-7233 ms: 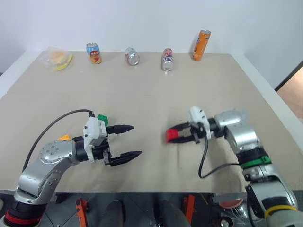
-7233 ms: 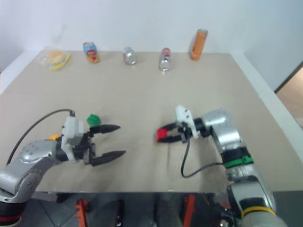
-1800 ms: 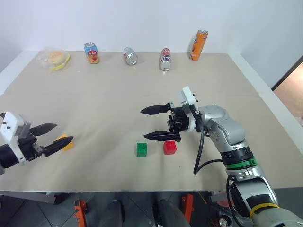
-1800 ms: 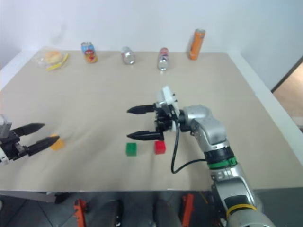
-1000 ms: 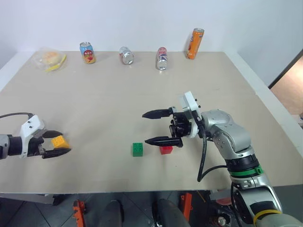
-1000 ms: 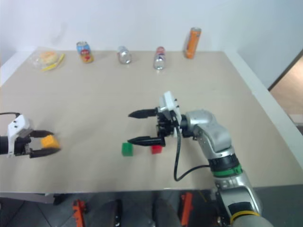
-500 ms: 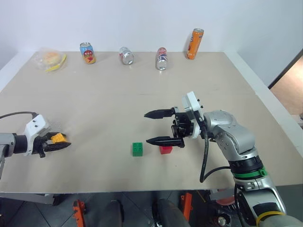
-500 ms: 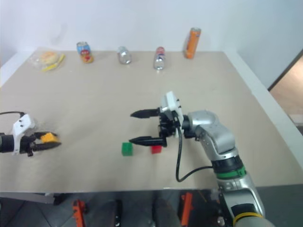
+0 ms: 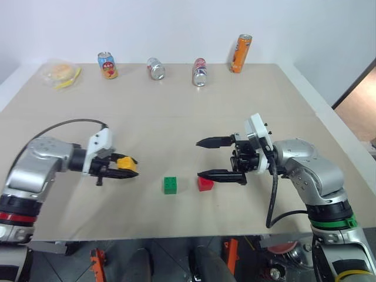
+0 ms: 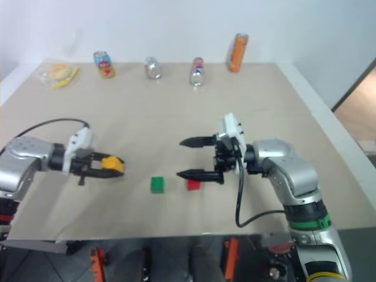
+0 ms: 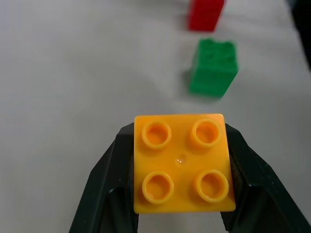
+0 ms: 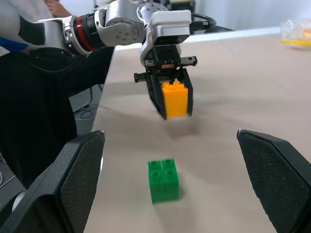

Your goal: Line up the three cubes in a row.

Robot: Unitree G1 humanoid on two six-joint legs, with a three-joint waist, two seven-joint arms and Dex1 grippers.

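The left gripper [image 9: 122, 167] pinches the yellow-orange cube [image 9: 126, 163] between its two black fingers, studs facing the wrist camera, and holds it above the tan table [image 9: 176, 117], to the left of the green cube [image 9: 170, 184]; the green cube sits on the table with the red cube [image 9: 205, 183] just to its right, a small gap between them; the right gripper [image 9: 215, 158] hangs with its fingers spread wide, empty, its lower finger just above the red cube, though contact cannot be made out; along the far edge of the table stand four drink cans, among them a tall orange can [image 9: 241, 45] at the right end, and a clear bag of food [image 9: 59, 73] lies at the far left corner.
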